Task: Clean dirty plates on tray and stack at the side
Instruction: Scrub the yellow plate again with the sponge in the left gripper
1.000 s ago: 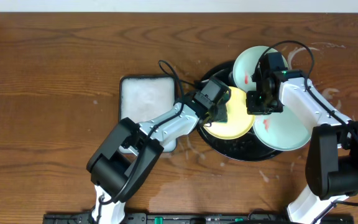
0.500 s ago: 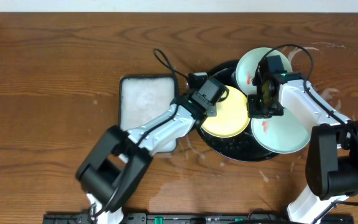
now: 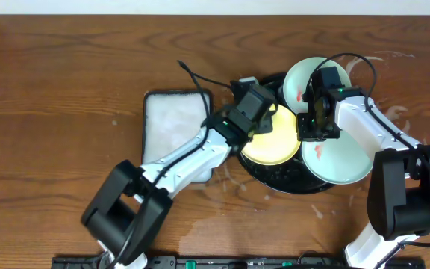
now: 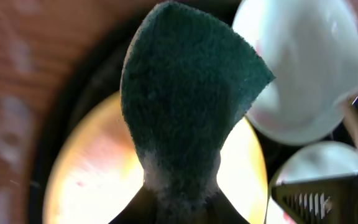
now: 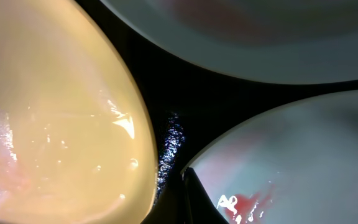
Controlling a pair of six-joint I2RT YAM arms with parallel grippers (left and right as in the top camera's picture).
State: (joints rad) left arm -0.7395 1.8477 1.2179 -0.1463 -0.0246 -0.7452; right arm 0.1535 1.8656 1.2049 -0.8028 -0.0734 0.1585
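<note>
Foam tray (image 3: pixel 172 131) lies at nine o'clock of the black tray (image 3: pixel 290 185). Left claw (image 4: pixel 182 200) pinches a green sponge (image 4: pixel 185 99) over the yellow plate (image 3: pixel 278 146) at that tray's nine. Right claw (image 3: pixel 310 125), pressed together, sits between the far mint plate (image 3: pixel 297 75) at one o'clock and the near mint plate (image 3: pixel 346 161) at four.

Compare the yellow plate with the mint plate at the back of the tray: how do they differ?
The yellow plate is pale yellow; the back mint plate is mint-white. The back mint plate bears a red smear; the yellow plate shows wet gloss, no bright red. Both are round and lie on the black tray.
</note>
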